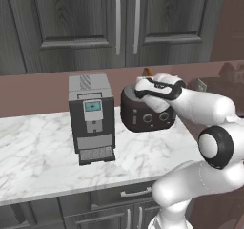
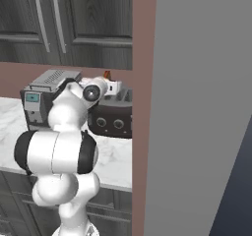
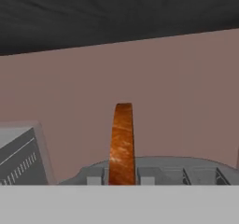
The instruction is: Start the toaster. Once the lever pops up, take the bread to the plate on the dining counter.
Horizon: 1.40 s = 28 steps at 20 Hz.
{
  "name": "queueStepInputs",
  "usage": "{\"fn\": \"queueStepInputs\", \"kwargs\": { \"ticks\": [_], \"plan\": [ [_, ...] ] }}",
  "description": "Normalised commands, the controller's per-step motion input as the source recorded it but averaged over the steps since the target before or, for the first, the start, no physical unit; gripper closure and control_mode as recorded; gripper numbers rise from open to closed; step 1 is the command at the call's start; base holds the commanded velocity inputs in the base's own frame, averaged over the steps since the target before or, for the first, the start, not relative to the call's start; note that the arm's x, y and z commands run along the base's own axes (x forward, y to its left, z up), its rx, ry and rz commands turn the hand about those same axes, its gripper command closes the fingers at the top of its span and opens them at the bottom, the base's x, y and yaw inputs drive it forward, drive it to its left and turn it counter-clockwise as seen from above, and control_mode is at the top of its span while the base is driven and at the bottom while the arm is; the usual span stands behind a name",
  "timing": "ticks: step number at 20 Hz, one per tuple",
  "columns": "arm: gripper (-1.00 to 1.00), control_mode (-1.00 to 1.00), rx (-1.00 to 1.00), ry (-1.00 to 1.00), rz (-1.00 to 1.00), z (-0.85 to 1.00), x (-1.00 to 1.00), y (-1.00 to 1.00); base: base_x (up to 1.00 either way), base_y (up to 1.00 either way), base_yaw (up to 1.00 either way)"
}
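The dark toaster [image 1: 143,118] [image 2: 113,123] stands on the marble worktop [image 1: 38,151], its two round knobs facing me. The bread [image 3: 122,143] stands upright and edge-on at the toaster's top [image 3: 186,168], between two grey fingertips [image 3: 94,179]. Its brown top edge pokes up behind my hand [image 1: 147,72] [image 2: 107,75]. My gripper [image 1: 148,81] [image 2: 109,83] [image 3: 122,180] hangs right over the toaster's slots and is open around the bread. The plate and the dining counter are out of view.
A boxy grey coffee machine [image 1: 90,118] [image 2: 39,100] [image 3: 18,157] stands close to the toaster's left. Dark cabinet doors [image 1: 119,23] hang above the brown backsplash. A tall grey panel [image 2: 197,107] walls off the right side.
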Motion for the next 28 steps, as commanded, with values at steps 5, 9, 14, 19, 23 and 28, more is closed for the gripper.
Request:
{"fn": "queueStepInputs", "kwargs": {
  "ticks": [5,9,14,19,23,28],
  "plan": [
    [1.00,-1.00,0.00,-0.06,0.00,0.04,-0.39,0.00,0.00,0.00,0.00],
    [1.00,-1.00,0.00,0.00,0.00,0.24,-0.59,-0.05,0.00,0.00,0.00],
    [1.00,-1.00,0.00,0.00,0.00,0.32,-0.66,-0.02,0.00,0.00,0.00],
    [1.00,-1.00,0.00,0.00,0.00,0.52,-0.68,0.00,0.00,0.00,0.00],
    [1.00,-1.00,0.00,0.08,0.00,0.67,-0.66,0.00,0.00,0.00,0.00],
    [1.00,-1.00,0.00,0.08,0.00,0.41,-0.81,0.00,0.00,0.00,0.00]
  ]
}}
